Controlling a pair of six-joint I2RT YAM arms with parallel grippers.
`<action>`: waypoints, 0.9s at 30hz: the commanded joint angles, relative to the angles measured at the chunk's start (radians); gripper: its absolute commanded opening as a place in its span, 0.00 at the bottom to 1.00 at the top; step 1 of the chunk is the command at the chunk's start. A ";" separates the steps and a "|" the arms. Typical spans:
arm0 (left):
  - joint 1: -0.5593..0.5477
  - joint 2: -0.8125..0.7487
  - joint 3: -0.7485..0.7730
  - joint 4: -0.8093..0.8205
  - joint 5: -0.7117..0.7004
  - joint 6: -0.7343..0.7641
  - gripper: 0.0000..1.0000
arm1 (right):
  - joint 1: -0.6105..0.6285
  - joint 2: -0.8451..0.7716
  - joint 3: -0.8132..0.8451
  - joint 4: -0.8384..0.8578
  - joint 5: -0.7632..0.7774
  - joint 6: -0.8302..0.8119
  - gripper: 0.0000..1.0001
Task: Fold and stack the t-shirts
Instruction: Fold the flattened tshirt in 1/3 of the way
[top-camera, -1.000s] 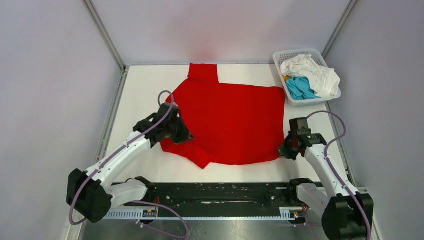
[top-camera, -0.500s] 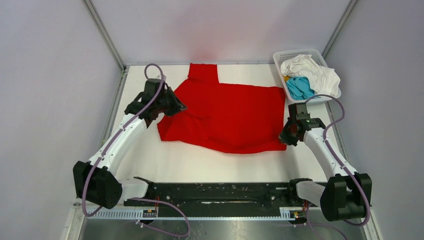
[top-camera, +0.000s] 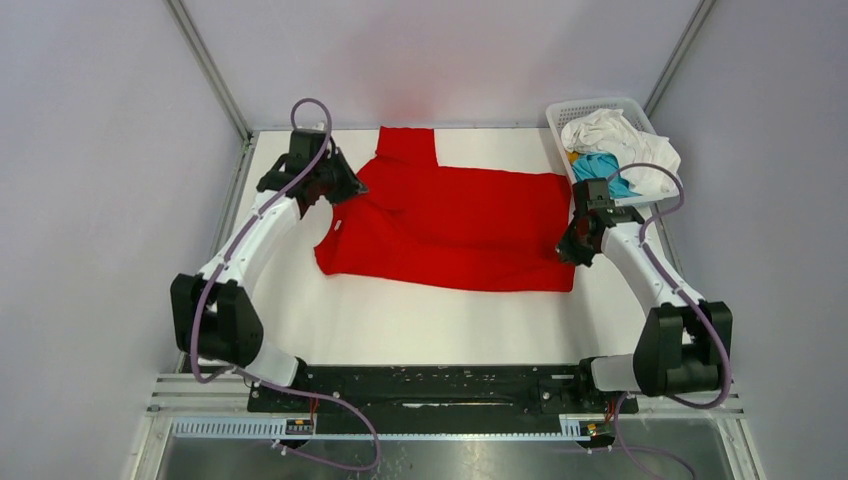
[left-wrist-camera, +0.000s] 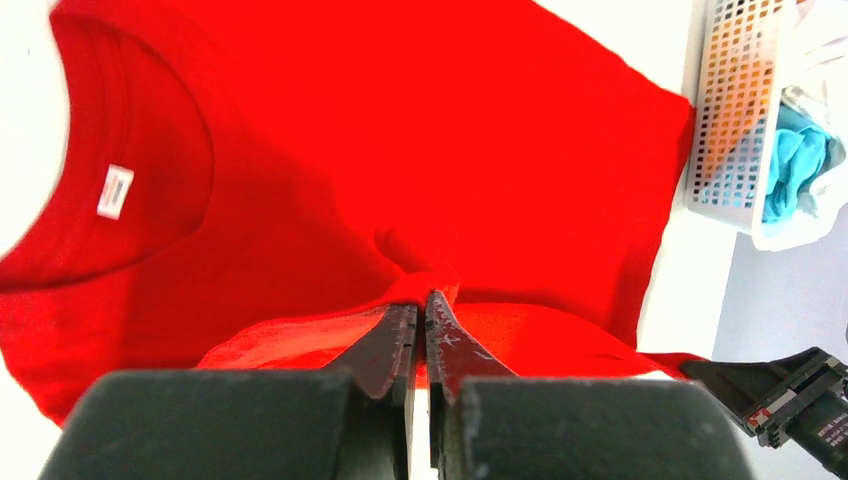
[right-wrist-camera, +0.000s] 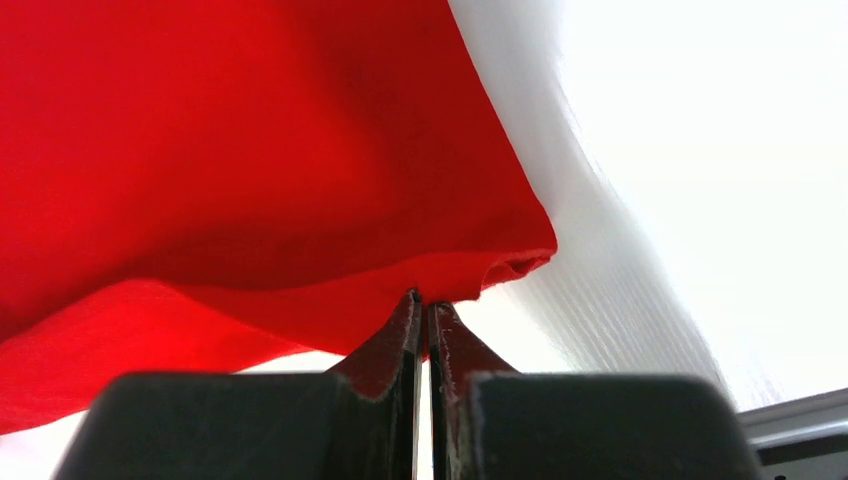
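A large red t-shirt (top-camera: 450, 230) lies on the white table, its near half lifted and folded toward the back. My left gripper (top-camera: 345, 190) is shut on the shirt's cloth at its left side; in the left wrist view (left-wrist-camera: 422, 297) the collar and white label (left-wrist-camera: 116, 190) show beyond the pinch. My right gripper (top-camera: 567, 248) is shut on the shirt's right edge, and the hem hangs from its jaws in the right wrist view (right-wrist-camera: 425, 298). A white t-shirt (top-camera: 620, 145) and a teal-blue one (top-camera: 597, 170) lie crumpled in the basket.
A white lattice basket (top-camera: 590, 108) stands at the back right corner, close to my right arm; it also shows in the left wrist view (left-wrist-camera: 735, 110). Grey walls and metal posts enclose the table. The black arm rail (top-camera: 440, 385) runs along the near edge.
Both grippers have carried the shirt's near edge away from the arm bases toward the back. The shirt's near half now lies doubled over, and more bare table shows in front.
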 joint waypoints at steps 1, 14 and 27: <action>0.018 0.085 0.136 0.078 0.057 0.080 0.00 | -0.013 0.065 0.085 0.018 0.029 -0.015 0.07; 0.065 0.593 0.670 -0.104 0.028 0.194 0.64 | -0.063 0.269 0.210 0.097 0.082 0.013 0.44; 0.070 0.380 0.227 0.108 0.175 0.053 0.99 | 0.081 0.138 0.045 0.229 -0.076 -0.052 1.00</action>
